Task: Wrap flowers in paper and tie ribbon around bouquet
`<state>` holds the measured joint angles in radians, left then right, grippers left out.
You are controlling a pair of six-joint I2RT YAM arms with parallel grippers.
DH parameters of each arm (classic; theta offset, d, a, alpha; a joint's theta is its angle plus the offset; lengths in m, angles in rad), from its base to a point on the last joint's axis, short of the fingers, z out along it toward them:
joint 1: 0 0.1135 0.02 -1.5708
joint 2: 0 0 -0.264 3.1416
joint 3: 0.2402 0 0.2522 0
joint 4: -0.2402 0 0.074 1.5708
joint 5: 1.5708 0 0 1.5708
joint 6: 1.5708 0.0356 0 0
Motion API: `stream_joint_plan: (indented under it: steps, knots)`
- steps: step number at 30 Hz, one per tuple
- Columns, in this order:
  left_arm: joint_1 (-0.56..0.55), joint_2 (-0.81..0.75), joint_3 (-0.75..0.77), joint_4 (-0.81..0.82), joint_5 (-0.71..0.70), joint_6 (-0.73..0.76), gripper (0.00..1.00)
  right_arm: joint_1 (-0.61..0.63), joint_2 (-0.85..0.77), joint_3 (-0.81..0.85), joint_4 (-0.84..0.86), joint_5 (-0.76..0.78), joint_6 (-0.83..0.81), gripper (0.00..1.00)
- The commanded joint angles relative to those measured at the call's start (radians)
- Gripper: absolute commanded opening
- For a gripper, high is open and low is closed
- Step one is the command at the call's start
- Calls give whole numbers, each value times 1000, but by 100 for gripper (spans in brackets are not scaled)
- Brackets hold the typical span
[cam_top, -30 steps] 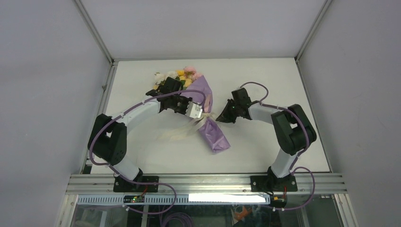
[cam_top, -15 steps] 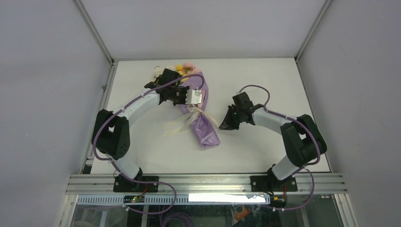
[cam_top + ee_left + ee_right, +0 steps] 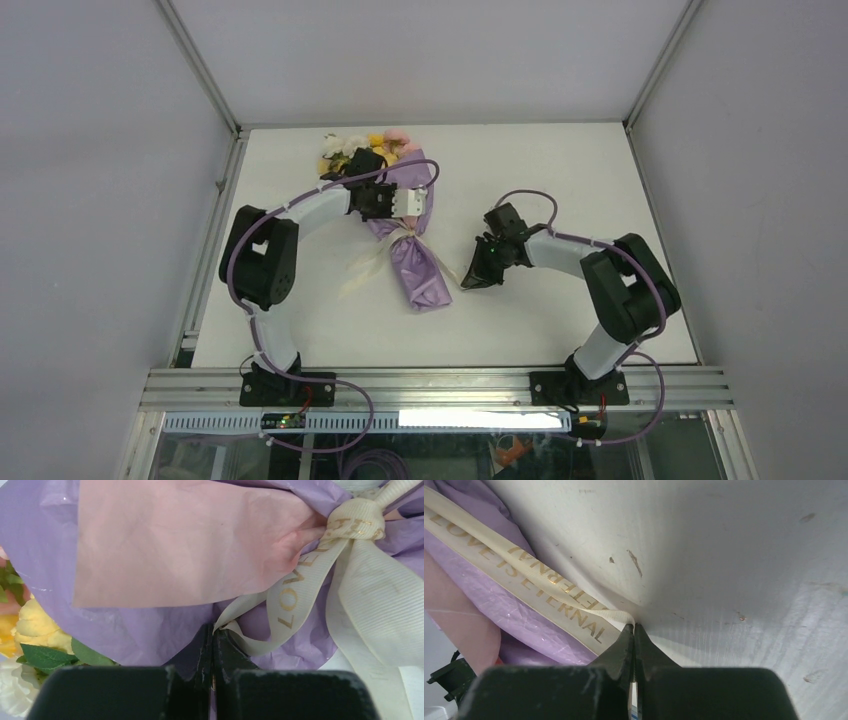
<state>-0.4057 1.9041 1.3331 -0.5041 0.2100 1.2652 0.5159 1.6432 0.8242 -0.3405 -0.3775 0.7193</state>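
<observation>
The bouquet (image 3: 415, 265) lies on the table, a lilac paper (image 3: 125, 630) cone with a pale pink inner face. Its flowers (image 3: 358, 146) point to the far side, and yellow blooms and leaves (image 3: 37, 635) show at the left of the left wrist view. A cream ribbon (image 3: 310, 575) with gold lettering is knotted around the cone's waist (image 3: 402, 234). My left gripper (image 3: 214, 630) is shut on a loop of that ribbon just beside the knot, over the cone (image 3: 410, 222). My right gripper (image 3: 634, 626) is shut on a ribbon (image 3: 554, 592) tail to the right of the cone (image 3: 468, 280).
Loose ribbon tails (image 3: 362, 272) trail on the table to the left of the cone. The white table (image 3: 560, 160) is bounded by aluminium rails, with grey walls on three sides. Both arm bases stand at the near edge.
The bouquet has swung left and stands straighter, its narrow end nearer the middle. The left arm folded back leftward; the right gripper moved toward the near side with its ribbon tail. Both stayed shut.
</observation>
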Motion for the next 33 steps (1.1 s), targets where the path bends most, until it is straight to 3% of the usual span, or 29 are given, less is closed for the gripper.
stream_joint_plan:
  steps: [1, 12, 19, 20, 22, 24, 25, 26, 28, 29, 33]
  knots:
    - [56, -47, 2, 90, -107, -30, 0, 13, 30, -31, -176, -9, -52, 0]
    - [85, -43, -15, 86, -94, 40, 0, 14, 11, -113, -225, -12, -43, 0]
    - [65, -139, -29, -12, -20, 1, 2, 14, -24, 42, -273, 39, -124, 0]
    - [57, -163, -25, -80, 18, -9, 16, 15, -46, 83, -280, 57, -157, 3]
    - [45, -219, -30, -167, 102, -23, 53, 16, -71, 159, -261, 58, -189, 17]
    - [40, -269, -39, -238, 184, -44, 80, 16, -82, 212, -214, 19, -209, 39]
    - [36, -289, -42, -279, 213, -46, 96, 16, -84, 235, -206, -4, -219, 55]
    - [36, -313, -43, -324, 228, -46, 99, 16, -84, 270, -210, -27, -238, 72]
    - [40, -370, -36, -412, 238, -45, 99, 9, -94, 338, -253, -57, -287, 92]
    - [48, -407, -31, -453, 251, -46, 99, -5, -107, 381, -287, -59, -318, 98]
    - [73, -581, 7, -646, 338, -73, 99, -170, -163, 541, -393, 42, -378, 99]
